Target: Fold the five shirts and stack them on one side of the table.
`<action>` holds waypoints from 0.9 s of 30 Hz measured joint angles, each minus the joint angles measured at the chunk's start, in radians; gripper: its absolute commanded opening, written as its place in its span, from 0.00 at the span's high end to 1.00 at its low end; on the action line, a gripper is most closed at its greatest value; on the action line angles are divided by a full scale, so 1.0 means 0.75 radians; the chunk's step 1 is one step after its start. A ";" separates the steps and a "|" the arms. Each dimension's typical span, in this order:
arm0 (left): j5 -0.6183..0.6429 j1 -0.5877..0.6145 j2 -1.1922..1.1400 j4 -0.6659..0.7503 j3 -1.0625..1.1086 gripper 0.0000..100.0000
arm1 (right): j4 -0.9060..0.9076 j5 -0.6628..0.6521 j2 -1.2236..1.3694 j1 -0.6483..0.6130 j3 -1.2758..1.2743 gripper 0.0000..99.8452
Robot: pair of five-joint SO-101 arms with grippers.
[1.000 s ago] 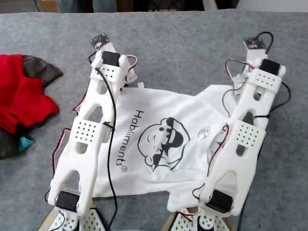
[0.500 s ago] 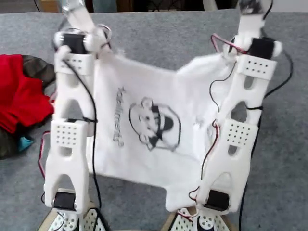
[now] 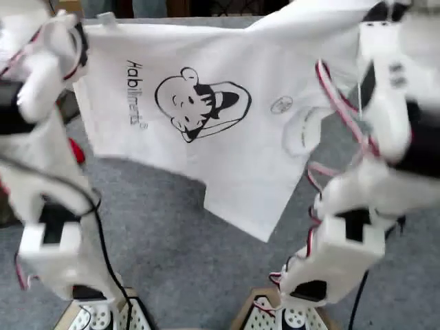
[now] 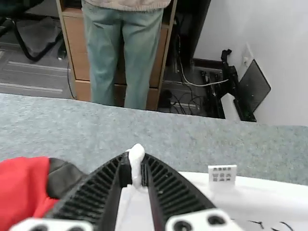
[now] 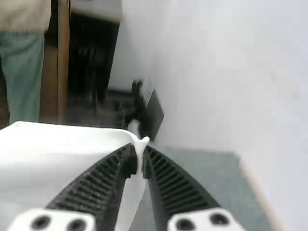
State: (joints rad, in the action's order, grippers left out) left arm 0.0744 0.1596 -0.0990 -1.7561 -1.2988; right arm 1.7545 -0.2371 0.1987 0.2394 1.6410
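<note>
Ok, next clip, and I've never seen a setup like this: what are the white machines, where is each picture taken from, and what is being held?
The white machines are two small robot arms mounted side by side at a table covered in grey cloth. The wide picture comes from a fixed camera looking down over that table. The other two come from a camera on each arm's wrist, looking out along its black ribbed fingers. The left gripper is shut on one edge of a white shirt with a cartoon print. The right gripper is shut on another edge, so the shirt hangs spread out between the two arms. On the table, on the left arm's side, lies a red garment with a dark garment against it.
</note>
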 measured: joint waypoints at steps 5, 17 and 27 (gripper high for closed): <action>-0.078 0.047 0.493 -0.002 0.432 0.97 | 0.000 0.000 -0.248 0.000 0.000 0.99; -0.266 0.198 1.547 -0.002 1.160 0.97 | -0.033 -0.061 -0.773 0.000 -0.129 0.99; -0.274 0.198 1.686 -0.002 1.416 0.97 | -0.501 -0.166 -1.035 0.000 -0.636 0.99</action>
State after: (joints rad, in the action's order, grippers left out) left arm -0.1312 0.3084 1.1653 -1.7576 -0.2371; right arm 1.3786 -0.3613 -0.5777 0.2394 1.1638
